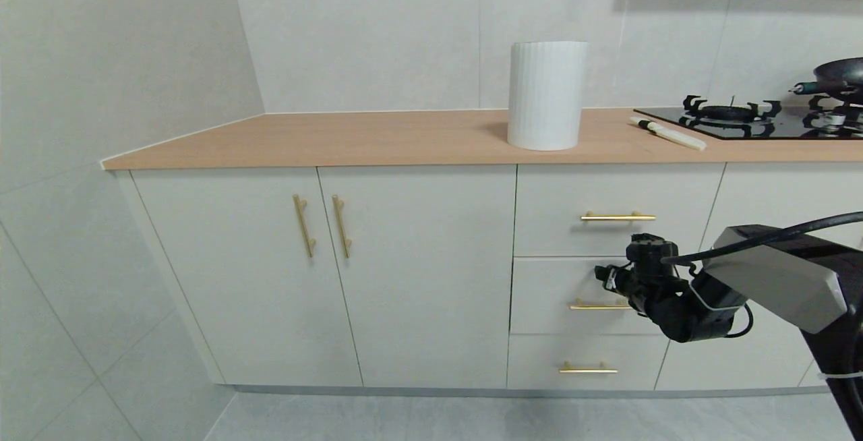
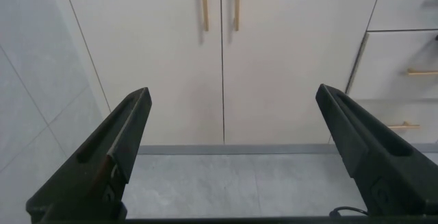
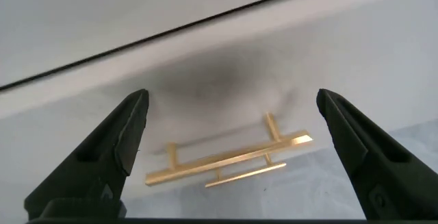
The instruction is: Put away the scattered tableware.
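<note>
Right gripper (image 1: 610, 278) spread wide, nothing between its fingers; it sits just in front of the middle drawer's brass handle (image 1: 594, 305), contact not discernible; cream-handled utensil (image 1: 669, 134) lies on the wooden countertop (image 1: 377, 137) well above this gripper and slightly to its right, beside the gas hob (image 1: 748, 121); white ribbed canister (image 1: 546, 95) stands above it, slightly left; left gripper (image 2: 233, 101) also wide, empty, facing the double cabinet doors (image 2: 219, 59) low down.
</note>
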Available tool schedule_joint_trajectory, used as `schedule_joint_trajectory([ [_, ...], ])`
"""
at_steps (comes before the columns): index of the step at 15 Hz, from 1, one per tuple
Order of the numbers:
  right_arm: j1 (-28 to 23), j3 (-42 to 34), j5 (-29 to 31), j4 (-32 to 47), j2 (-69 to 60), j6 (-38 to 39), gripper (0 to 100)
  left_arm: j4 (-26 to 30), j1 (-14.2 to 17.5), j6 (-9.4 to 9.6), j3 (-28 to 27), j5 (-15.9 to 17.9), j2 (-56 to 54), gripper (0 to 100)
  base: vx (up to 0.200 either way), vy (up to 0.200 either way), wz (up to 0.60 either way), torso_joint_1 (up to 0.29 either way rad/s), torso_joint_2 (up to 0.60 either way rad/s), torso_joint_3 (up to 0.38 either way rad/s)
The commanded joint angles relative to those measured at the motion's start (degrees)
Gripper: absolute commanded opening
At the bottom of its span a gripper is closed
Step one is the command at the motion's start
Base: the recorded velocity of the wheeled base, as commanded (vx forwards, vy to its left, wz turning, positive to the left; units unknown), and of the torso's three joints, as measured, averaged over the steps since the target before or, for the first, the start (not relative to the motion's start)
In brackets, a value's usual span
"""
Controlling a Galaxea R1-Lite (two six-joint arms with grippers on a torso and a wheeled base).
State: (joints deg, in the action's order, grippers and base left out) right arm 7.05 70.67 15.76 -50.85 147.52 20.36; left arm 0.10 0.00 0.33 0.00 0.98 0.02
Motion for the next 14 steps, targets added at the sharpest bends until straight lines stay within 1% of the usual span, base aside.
schedule_joint_trajectory([
  [1, -0.37, 2.19, 0.15, 0.05, 1.9, 0.47, 100, -0.01, 0.0, 0.02, 0.0, -0.01, -0.02, 100, 0.0, 0.0, 0.0, 0.0, 0.0, 0.0],
  [4, -1.25, 5.36, 1.9, 0.05, 3.48, 1.09, 100, -0.01, 0.0, 0.02, 0.0, -0.01, -0.02, 100, 0.0, 0.0, 0.0, 0.0, 0.0, 0.0],
  [7, -1.25, 5.44, 1.99, 0.05, 3.21, 1.88, 100, -0.01, 0.0, 0.02, 0.0, -0.01, -0.02, 100, 0.0, 0.0, 0.0, 0.0, 0.0, 0.0],
  [9, -1.25, 3.95, 2.17, 0.05, 1.9, 1.88, 100, -0.01, 0.0, 0.02, 0.0, -0.01, -0.02, 100, 0.0, 0.0, 0.0, 0.0, 0.0, 0.0],
  [10, -1.25, 0.96, 2.17, -0.04, -0.21, 1.79, 100, -0.01, 0.0, 0.02, 0.0, -0.01, -0.02, 100, 0.0, 0.0, 0.0, 0.0, 0.0, 0.0],
  [12, -0.63, -9.67, 0.76, -0.04, -8.91, 1.7, 100, -0.01, 0.0, 0.02, 0.0, -0.01, -0.02, 100, 0.0, 0.0, 0.0, 0.0, 0.0, 0.0],
  [14, 1.04, -19.96, 0.15, -0.13, -19.81, 1.44, 100, -0.01, 0.0, 0.02, 0.0, -0.01, -0.02, 100, 0.0, 0.0, 0.0, 0.0, 0.0, 0.0],
])
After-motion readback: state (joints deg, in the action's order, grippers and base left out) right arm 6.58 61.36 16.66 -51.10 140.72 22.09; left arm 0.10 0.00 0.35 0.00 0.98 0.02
